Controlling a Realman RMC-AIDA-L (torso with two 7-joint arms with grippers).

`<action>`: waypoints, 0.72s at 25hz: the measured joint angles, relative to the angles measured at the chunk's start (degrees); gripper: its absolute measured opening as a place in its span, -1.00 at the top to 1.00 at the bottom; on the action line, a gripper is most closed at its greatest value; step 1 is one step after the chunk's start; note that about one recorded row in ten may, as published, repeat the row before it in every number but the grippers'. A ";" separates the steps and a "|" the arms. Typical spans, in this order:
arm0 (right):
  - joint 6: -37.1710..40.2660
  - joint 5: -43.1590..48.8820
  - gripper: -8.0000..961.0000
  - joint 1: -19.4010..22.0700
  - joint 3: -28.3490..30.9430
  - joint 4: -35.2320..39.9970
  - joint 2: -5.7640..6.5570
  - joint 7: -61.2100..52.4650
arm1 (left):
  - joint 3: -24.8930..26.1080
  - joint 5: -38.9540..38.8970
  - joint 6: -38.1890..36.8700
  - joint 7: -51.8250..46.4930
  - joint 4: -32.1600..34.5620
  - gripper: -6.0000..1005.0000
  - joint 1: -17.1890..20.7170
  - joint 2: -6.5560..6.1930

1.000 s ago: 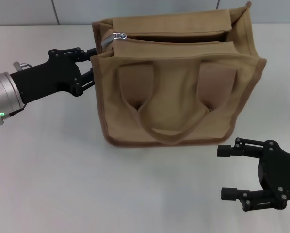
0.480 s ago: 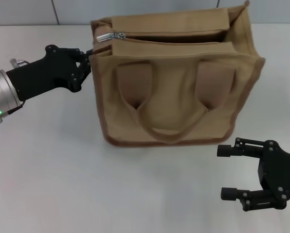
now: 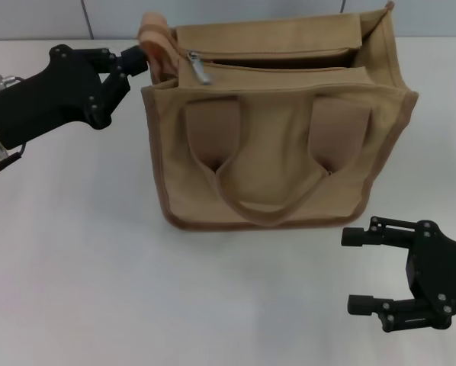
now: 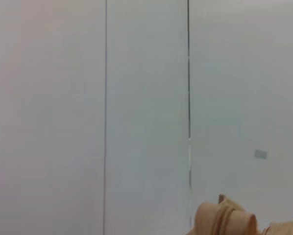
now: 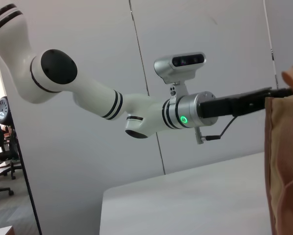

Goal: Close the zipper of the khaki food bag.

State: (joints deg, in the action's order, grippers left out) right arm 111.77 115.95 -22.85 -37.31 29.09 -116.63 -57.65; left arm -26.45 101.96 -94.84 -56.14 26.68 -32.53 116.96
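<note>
A khaki food bag (image 3: 277, 130), boxy tan canvas with darker piping and two wide strap handles, stands upright on a pale surface (image 3: 98, 290) in the upper middle of the head view; along its top panel runs the zipper (image 3: 274, 67), open along most of its length, with a small silver pull tab (image 3: 198, 69) lying near the upper left corner of the bag; the left gripper (image 3: 136, 59) reaches in from the upper left of the frame and its fingers appear pinched on a small side loop (image 3: 155, 47), which stands lifted at the bag's upper left corner; the left wrist view shows only a pale wall and a bit of tan fabric at the lower edge; the right gripper (image 3: 363, 271) hangs in the lower right of the frame, well apart from the bag, its fingers spread wide and holding nothing; the step in hand looks like anchoring the bag's end so the zip line is taut; done well, the loop would be held firm and steady while the other fingers take the pull tab and draw it straight along the tape toward the far right end; the strap handles lie against the front face and do not block the zip; the gaping top panel may snag the slider if the fabric slackens; the right arm's own reach across the bag is the main obstacle.
</note>
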 joint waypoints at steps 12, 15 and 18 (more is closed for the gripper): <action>8.19 -13.43 -0.69 -4.44 1.36 -1.24 0.28 -15.10 | 0.10 -1.70 -3.67 -0.08 0.13 0.99 0.02 0.38; 8.26 -19.40 -0.69 -5.40 1.42 -0.45 1.58 -22.45 | 0.14 -2.22 -3.83 0.04 0.13 0.99 0.33 0.33; 6.98 -24.34 -0.68 -7.66 1.43 0.33 3.44 -33.08 | 0.16 -2.57 -3.85 0.15 0.13 0.99 0.59 0.31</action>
State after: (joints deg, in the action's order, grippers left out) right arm 118.75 91.61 -30.51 -35.87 29.42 -113.19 -90.73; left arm -26.29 99.39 -98.69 -55.99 26.81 -31.94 117.27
